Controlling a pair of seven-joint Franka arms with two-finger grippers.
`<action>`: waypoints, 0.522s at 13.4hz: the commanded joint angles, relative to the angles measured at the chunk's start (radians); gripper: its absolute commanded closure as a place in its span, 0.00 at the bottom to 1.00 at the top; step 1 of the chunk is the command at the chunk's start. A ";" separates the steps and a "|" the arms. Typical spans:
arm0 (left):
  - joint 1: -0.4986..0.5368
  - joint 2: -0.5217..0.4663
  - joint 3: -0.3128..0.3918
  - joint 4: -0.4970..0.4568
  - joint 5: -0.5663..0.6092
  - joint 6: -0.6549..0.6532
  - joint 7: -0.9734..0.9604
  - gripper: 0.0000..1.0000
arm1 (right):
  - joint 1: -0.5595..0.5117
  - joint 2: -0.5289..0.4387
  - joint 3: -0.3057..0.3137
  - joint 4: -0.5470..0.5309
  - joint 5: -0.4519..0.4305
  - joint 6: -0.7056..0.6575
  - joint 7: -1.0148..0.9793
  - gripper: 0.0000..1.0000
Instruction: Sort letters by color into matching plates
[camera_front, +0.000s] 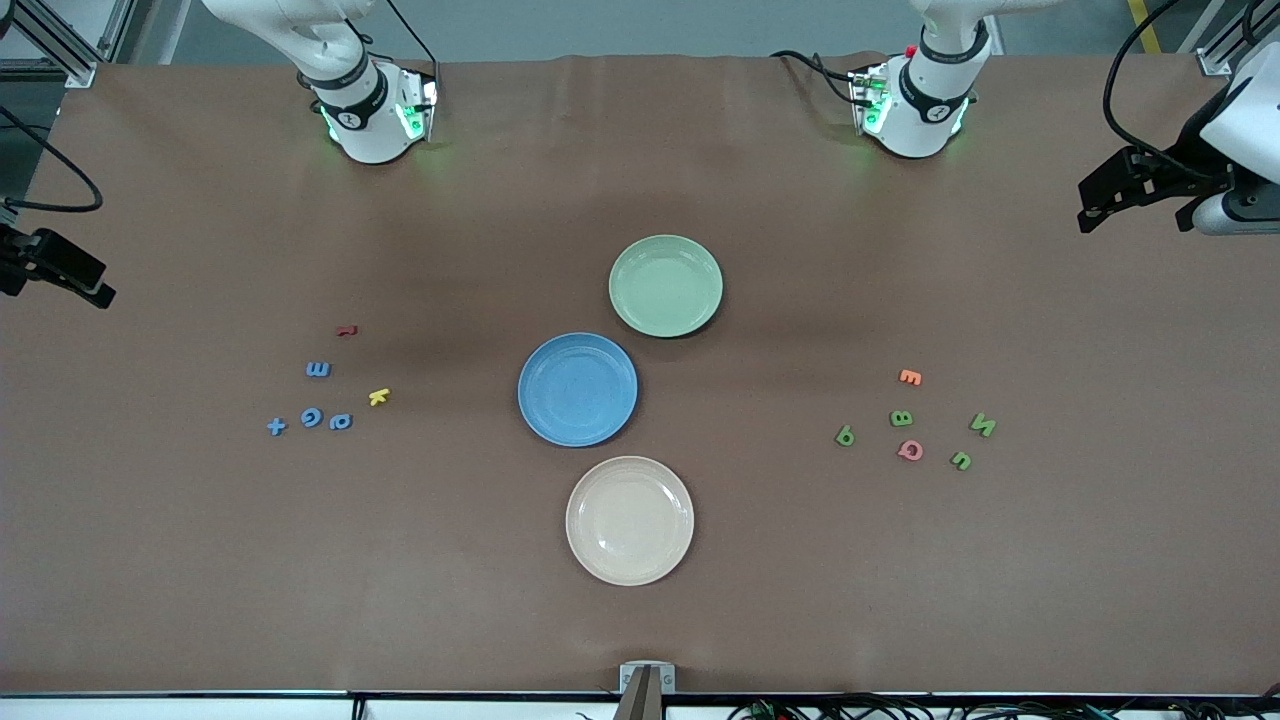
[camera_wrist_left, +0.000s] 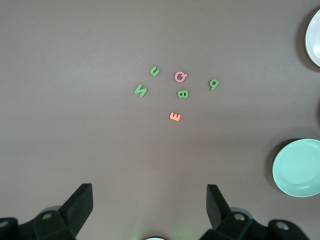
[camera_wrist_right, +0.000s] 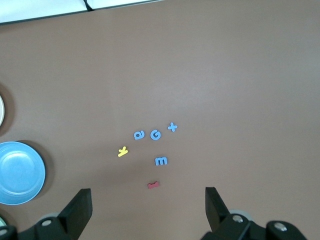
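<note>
The blue plate (camera_front: 578, 389) and the pale green plate (camera_front: 666, 286) sit mid-table, both empty. Four blue letters (camera_front: 311, 417) lie loose toward the right arm's end, also in the right wrist view (camera_wrist_right: 156, 134). Four green letters (camera_front: 901, 417) lie toward the left arm's end, also in the left wrist view (camera_wrist_left: 182, 93). My left gripper (camera_wrist_left: 150, 192) is open and empty, high over the table's edge (camera_front: 1095, 205). My right gripper (camera_wrist_right: 148, 196) is open and empty, high over the other edge (camera_front: 98, 290).
A cream plate (camera_front: 630, 520) sits nearer the front camera than the blue plate. A yellow letter (camera_front: 378, 396) and a dark red one (camera_front: 346, 329) lie among the blue letters. An orange letter (camera_front: 909, 377) and a pink one (camera_front: 910, 450) lie among the green.
</note>
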 joint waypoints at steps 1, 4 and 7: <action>0.006 -0.006 -0.002 0.007 -0.013 -0.004 0.013 0.00 | -0.010 0.028 0.004 0.037 0.041 -0.008 0.000 0.00; 0.009 -0.002 -0.002 0.011 -0.013 -0.004 0.021 0.00 | -0.015 0.029 0.004 0.049 0.048 -0.014 0.001 0.00; 0.009 0.039 -0.001 0.025 0.001 0.001 0.022 0.00 | -0.013 0.028 0.004 0.049 0.048 -0.014 0.001 0.00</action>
